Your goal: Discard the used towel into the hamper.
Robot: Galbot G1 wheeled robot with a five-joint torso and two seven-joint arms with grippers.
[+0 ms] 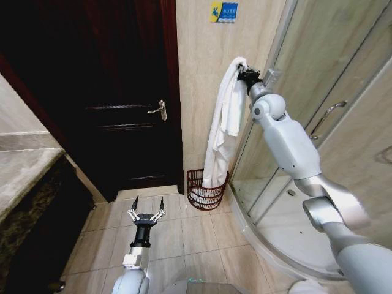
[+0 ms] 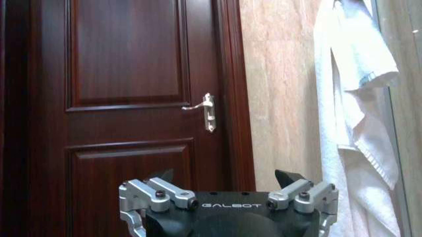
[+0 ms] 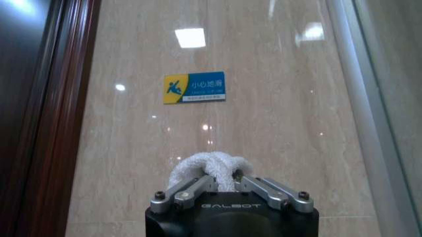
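A long white towel (image 1: 225, 125) hangs down the beige wall, its top bunched in my right gripper (image 1: 244, 72), which is shut on it high up beside the shower glass. In the right wrist view the towel (image 3: 209, 166) bulges out between the closed fingers (image 3: 191, 188). The towel's lower end dips into the hamper (image 1: 206, 191), a dark red-brown open-weave basket on the floor against the wall. My left gripper (image 1: 146, 209) hangs low over the floor tiles, open and empty, left of the hamper. The left wrist view has the towel (image 2: 359, 123) at its right side.
A dark wooden door (image 1: 116, 92) with a metal handle (image 1: 160, 110) stands left of the towel. The glass shower enclosure (image 1: 324, 79) and its curved base (image 1: 288, 226) fill the right. A stone counter (image 1: 24, 171) juts in at the left. A blue and yellow sign (image 1: 223, 11) is on the wall.
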